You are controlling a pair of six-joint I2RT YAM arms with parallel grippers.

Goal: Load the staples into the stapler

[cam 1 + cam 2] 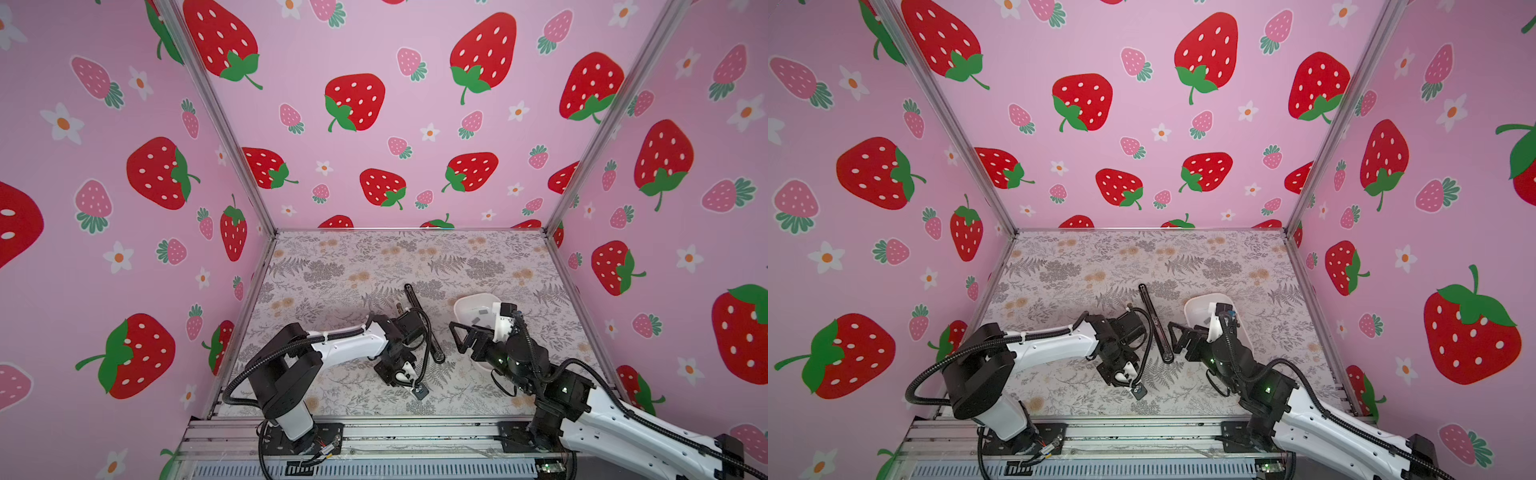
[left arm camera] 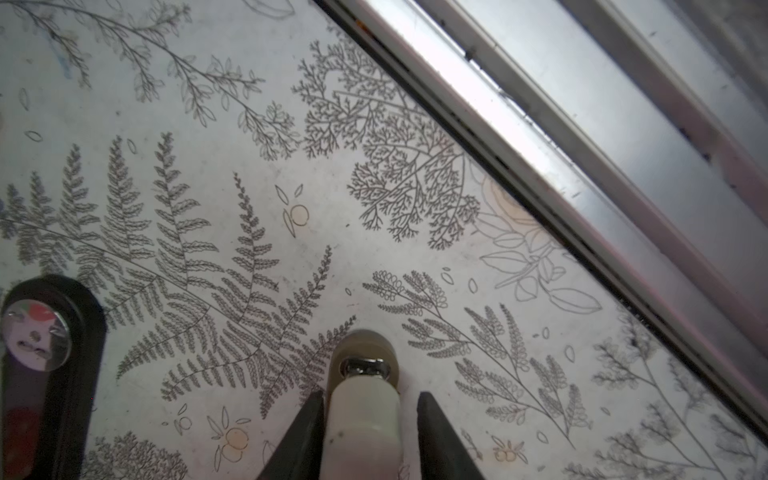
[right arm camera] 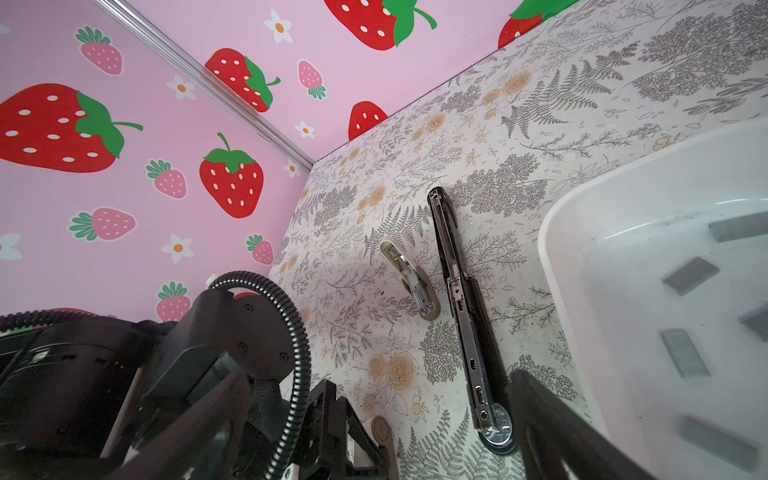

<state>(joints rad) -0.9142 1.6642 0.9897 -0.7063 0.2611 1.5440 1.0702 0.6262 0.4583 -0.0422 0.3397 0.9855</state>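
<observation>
1. The left tool (image 2: 370,395) straddles the small cream stapler (image 2: 363,419). One pad touches it and a sliver of bench (image 2: 208,124) shows beside the other, so there is no firm pinch yet.
2. A good grip probably means closing squarely on the body and keeping the stapler flat, without nudging it sideways.
3. The right tool (image 1: 459,337) hangs spread wide and empty between the long black stapler (image 3: 459,291) and the white tray (image 3: 552,232).
4. The staples (image 3: 690,275) lie loose in that tray.
</observation>
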